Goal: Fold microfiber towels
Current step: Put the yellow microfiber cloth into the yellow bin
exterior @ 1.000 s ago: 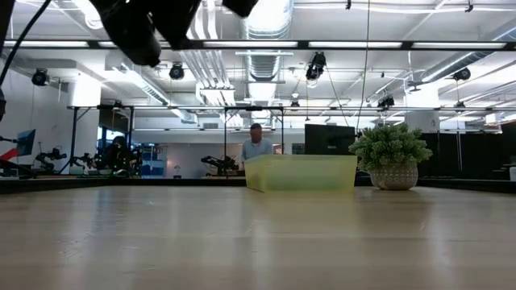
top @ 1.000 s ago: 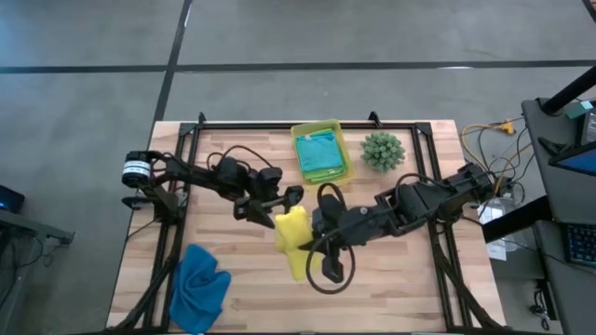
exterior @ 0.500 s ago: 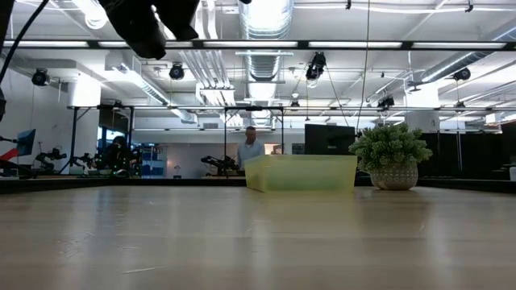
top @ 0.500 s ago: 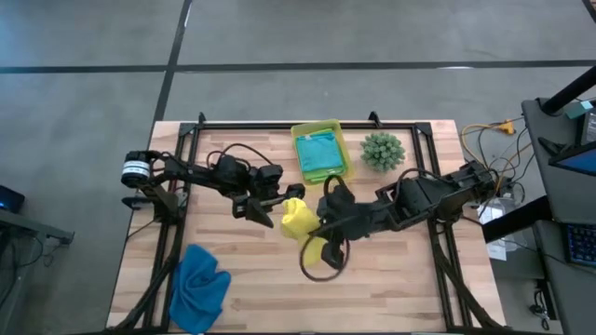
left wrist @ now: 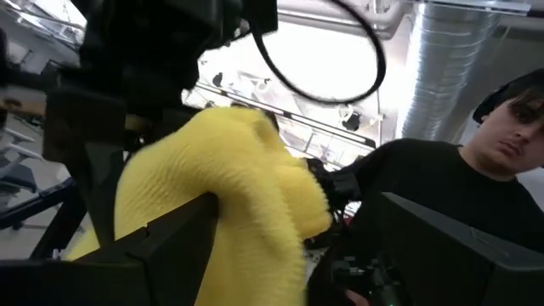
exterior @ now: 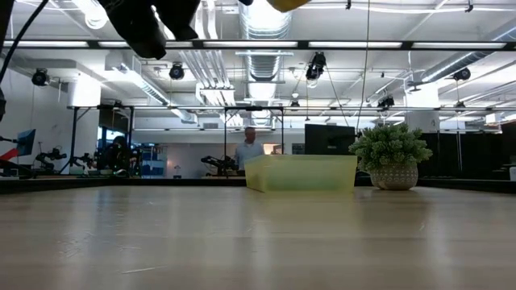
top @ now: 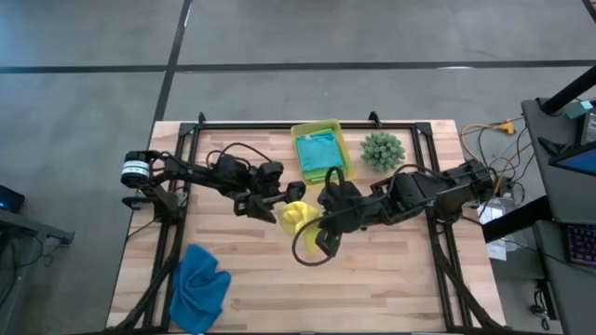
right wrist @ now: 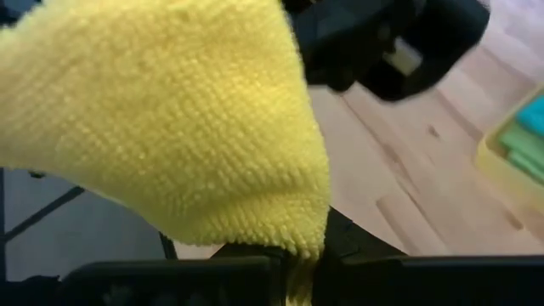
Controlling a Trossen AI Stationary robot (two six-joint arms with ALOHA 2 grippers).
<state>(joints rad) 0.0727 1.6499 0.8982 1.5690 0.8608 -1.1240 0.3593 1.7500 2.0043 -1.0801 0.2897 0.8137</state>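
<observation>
The yellow towel (top: 298, 216) hangs bunched in the air between my two grippers above the table's middle. A scrap of it shows at the top of the low view (exterior: 286, 3). My right gripper (top: 321, 212) is shut on it. My left gripper (top: 282, 199) is just to its left, its fingers apart around the bunch (left wrist: 246, 195). The royal blue towel (top: 200, 284) lies crumpled at the table's near left. The teal towel (top: 319, 152) and a lime green one lie folded in the bin (top: 343, 149). My left gripper has the yellow bunch between its spread fingers, lying against the inner side of one finger (left wrist: 183, 234). I cannot tell whether the other finger (left wrist: 442, 246) touches it. My right gripper pinches a fold of the yellow towel (right wrist: 302, 234) between its two fingers. The cloth bulges out past the fingertips, clear of the table.
The yellow-green bin stands at the far middle, with the spiky green plant (top: 383, 151) to its right. A black cable loop (top: 312, 244) hangs under the right arm. A person (left wrist: 476, 170) is beyond the table. Bare wood lies near and right (top: 391, 279).
My right gripper has gone down and toward the table's far edge, close to my left gripper. It has carried the towel's lower end with it. The towel hung long below the left gripper before. It is now gathered into a short bunch between the two.
</observation>
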